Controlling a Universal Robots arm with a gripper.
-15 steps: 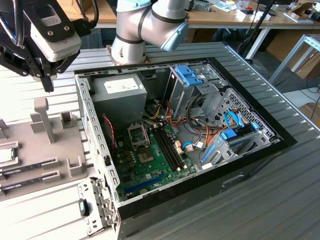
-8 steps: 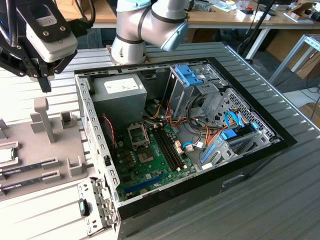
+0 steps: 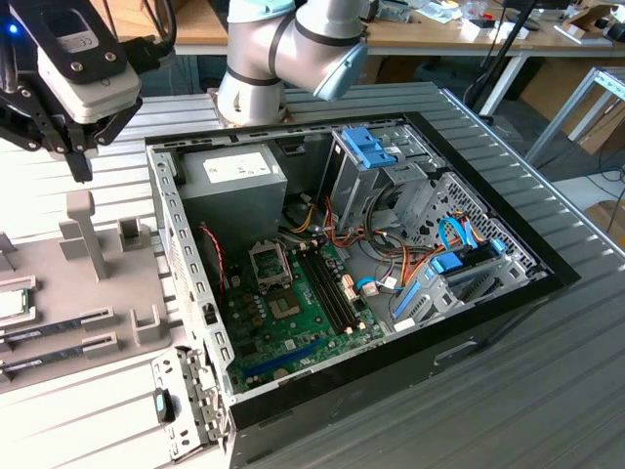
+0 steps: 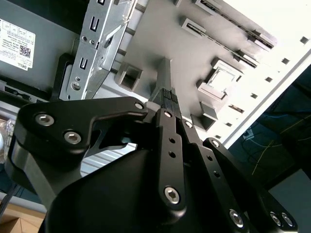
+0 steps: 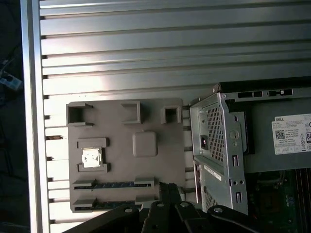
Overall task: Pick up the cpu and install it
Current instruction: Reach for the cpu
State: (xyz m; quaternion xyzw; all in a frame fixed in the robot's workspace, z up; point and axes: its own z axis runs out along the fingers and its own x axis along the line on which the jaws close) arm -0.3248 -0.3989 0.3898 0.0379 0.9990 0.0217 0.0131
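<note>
The cpu (image 5: 91, 158) is a small silver square with a thin green rim, lying flat in a square holder on the grey fixture plate (image 5: 155, 126) beside the computer case. It also shows in the second wrist view as the cpu (image 4: 223, 77), and at the exterior view's left edge as the cpu (image 3: 10, 303). My gripper (image 5: 167, 187) hangs above the plate, off to one side of the cpu and apart from it. Its black fingers (image 4: 167, 97) are shut together with nothing between them. The gripper (image 3: 82, 161) is high at the exterior view's upper left. The motherboard's socket (image 3: 269, 262) sits inside the open case.
Two long memory sticks (image 5: 114, 185) lie in slots on the plate near the cpu. Grey posts (image 3: 86, 234) rise from the plate below the gripper. The open case's metal wall (image 5: 216, 145) and a grey power supply box (image 3: 234, 181) stand beside it. A ribbed metal table (image 5: 146, 48) surrounds everything.
</note>
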